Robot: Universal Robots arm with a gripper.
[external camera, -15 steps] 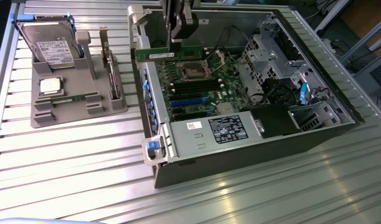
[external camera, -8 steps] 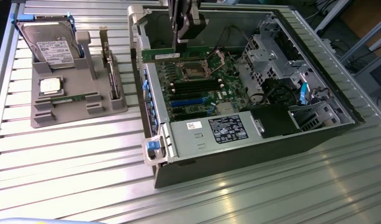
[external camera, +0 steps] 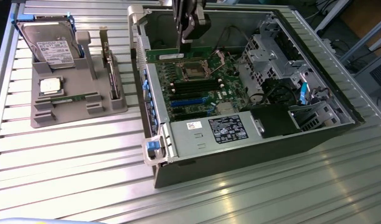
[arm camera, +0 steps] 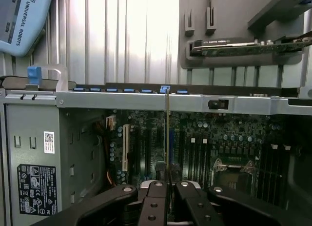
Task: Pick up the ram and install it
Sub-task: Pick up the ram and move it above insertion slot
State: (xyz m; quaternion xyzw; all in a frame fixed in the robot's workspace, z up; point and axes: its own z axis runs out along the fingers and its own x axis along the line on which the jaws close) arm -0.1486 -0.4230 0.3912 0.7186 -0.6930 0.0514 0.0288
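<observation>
Ram (arm camera: 167, 128) shows edge-on in my wrist view, a thin line standing between the fingers (arm camera: 153, 201), pinched around its middle. Gripper (arm camera: 167, 186) is nearly closed, clamped on both faces of the stick.

In the exterior view the gripper (external camera: 189, 32) hangs over the far part of the open case (external camera: 240, 161), above the motherboard (external camera: 197, 88) and near the CPU socket (external camera: 194, 71). I can't tell the ram from the fingers there. Stick is over the board and not seated that I can see — whether it touches anything below, can't tell.

Black memory slots (external camera: 192, 87) lie just beside the socket. Power supply (external camera: 209, 133) with its black label sits at the case's near end.

Well apart, on the exterior view's left, a grey holder (external camera: 59, 116) on the slatted table (external camera: 271, 196) carries the hard drive (external camera: 50, 44) standing in its slot and a card (external camera: 109, 70) on edge. The same card (arm camera: 243, 46) shows past the case rim in the wrist view.
</observation>
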